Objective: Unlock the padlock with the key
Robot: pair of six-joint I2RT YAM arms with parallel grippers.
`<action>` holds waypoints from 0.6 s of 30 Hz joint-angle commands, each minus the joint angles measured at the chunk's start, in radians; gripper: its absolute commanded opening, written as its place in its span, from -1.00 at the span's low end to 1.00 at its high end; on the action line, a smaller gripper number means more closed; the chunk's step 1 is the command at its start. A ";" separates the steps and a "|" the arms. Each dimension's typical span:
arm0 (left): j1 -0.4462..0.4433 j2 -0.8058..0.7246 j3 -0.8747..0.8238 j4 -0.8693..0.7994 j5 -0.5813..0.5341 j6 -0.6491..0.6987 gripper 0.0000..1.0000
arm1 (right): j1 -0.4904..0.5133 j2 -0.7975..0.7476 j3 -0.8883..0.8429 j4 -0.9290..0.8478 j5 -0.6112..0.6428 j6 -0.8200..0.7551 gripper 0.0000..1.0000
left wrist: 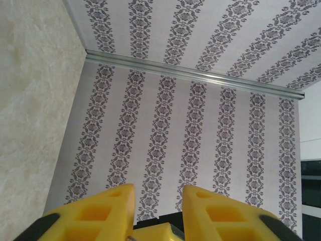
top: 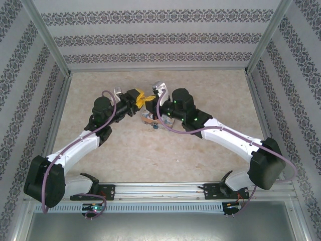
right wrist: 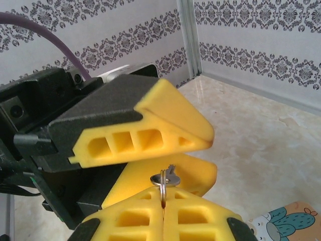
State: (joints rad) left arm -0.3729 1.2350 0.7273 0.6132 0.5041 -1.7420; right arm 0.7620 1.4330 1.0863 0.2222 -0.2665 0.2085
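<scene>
Yellow-padded right claw [right wrist: 163, 201], at the frame's lower centre, pinches the ring of 1 small silver key [right wrist: 171, 175], blade raised toward the parted, empty left claw [right wrist: 210, 155] just above, probably to pass it across for a better grip.

The small silver metal key [right wrist: 171, 175] gleams; the chunky yellow plastic fingers [right wrist: 170, 118] look matt and smooth; the beige marbled tabletop [right wrist: 261, 135] carries a soft sheen.

White walls [top: 160, 37] carry dark floral stripes. The table [top: 210, 90] is mottled beige. The left pincer [right wrist: 213, 156] and right pincer [right wrist: 163, 198] are yellow and black. The key [right wrist: 169, 176] is silver, the cable [right wrist: 35, 27] purple, and the pale box [right wrist: 288, 223] has a green cactus print.
</scene>
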 commanded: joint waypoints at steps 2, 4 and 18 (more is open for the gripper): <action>-0.014 -0.023 0.016 -0.044 -0.014 0.044 -0.44 | 0.008 -0.026 -0.013 0.033 0.015 -0.014 -1.00; -0.014 -0.026 0.015 -0.048 -0.019 0.046 -0.48 | 0.007 -0.027 -0.016 0.038 0.015 -0.011 -1.00; -0.014 -0.013 0.012 -0.046 -0.022 0.045 -0.82 | 0.008 -0.031 -0.029 0.048 0.030 -0.008 -1.00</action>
State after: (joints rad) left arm -0.3733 1.2350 0.7273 0.5800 0.4831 -1.7164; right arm 0.7620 1.4265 1.0679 0.2268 -0.2520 0.2089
